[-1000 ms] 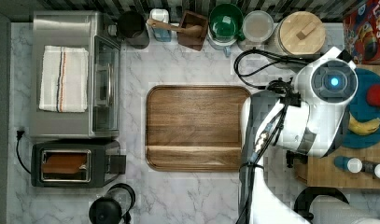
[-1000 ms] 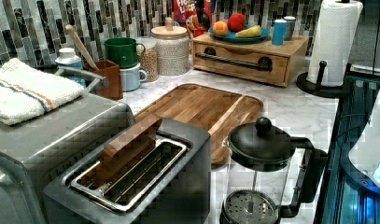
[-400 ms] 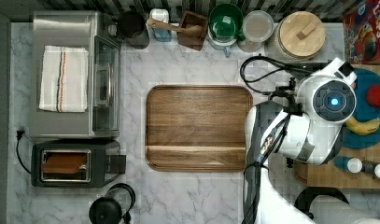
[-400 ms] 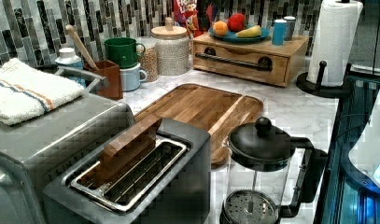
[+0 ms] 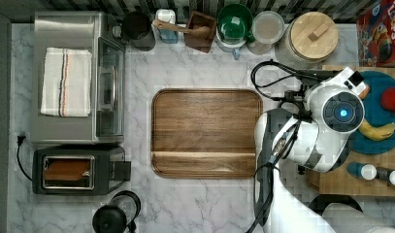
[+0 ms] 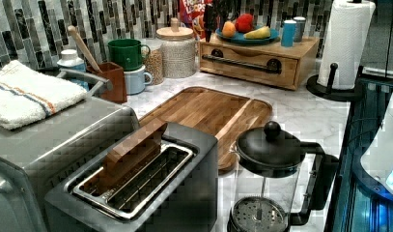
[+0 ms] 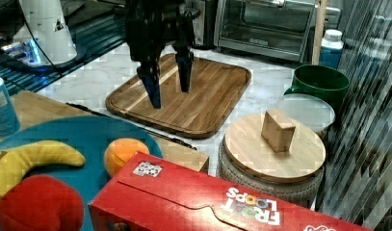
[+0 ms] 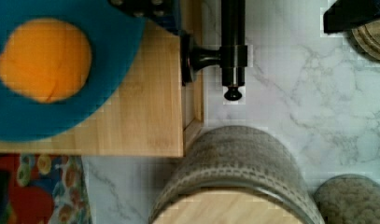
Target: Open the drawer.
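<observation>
drawer (image 6: pixel 254 64) front partly hidden behind arm, top view.

Pale bamboo drawer (image 6: pixel 256 63) with black bar handle (image 8: pixel 233 44), blue plate (image 7: pixel 78 139), white-grey marbled counter (image 5: pixel 195 68)

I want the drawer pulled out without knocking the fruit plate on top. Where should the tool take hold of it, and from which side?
Probably best by the black bar handle across the drawer front, near its middle. It stands off the wood on two posts, leaving a gap behind for fingers. Come from the front, the cutting board side, below the plate. In the right view the tool hangs open.
</observation>
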You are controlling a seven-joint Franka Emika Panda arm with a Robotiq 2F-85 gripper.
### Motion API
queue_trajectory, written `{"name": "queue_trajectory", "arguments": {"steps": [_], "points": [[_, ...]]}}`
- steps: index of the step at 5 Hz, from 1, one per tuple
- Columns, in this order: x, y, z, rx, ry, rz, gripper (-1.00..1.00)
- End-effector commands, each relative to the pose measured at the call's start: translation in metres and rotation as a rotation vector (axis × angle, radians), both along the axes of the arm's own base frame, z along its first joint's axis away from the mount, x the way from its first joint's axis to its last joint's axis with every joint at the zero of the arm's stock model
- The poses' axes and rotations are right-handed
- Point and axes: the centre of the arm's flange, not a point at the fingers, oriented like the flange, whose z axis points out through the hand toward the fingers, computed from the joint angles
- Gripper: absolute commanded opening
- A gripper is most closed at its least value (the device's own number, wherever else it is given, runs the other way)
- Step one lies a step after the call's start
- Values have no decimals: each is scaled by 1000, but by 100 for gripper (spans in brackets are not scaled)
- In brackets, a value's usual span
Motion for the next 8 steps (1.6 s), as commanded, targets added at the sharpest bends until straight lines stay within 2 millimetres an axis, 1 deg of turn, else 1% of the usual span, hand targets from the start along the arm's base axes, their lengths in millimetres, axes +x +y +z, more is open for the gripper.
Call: {"name": "queue_trajectory", "arguments": {"steps": [1,2,3,4,5,6,7,8], "points": [[-24,-6,-65,54,33,-75,100],[-23,-7,-71,27,67,-98,100],[-17,-13,-75,29,127,-70,100],[-14,-5,-66,45,179,-48,100],[-5,18,-49,75,212,-25,100],[8,42,-43,128,220,13,100],[20,59,-56,158,187,37,100],[23,78,-62,180,176,81,100]]}}
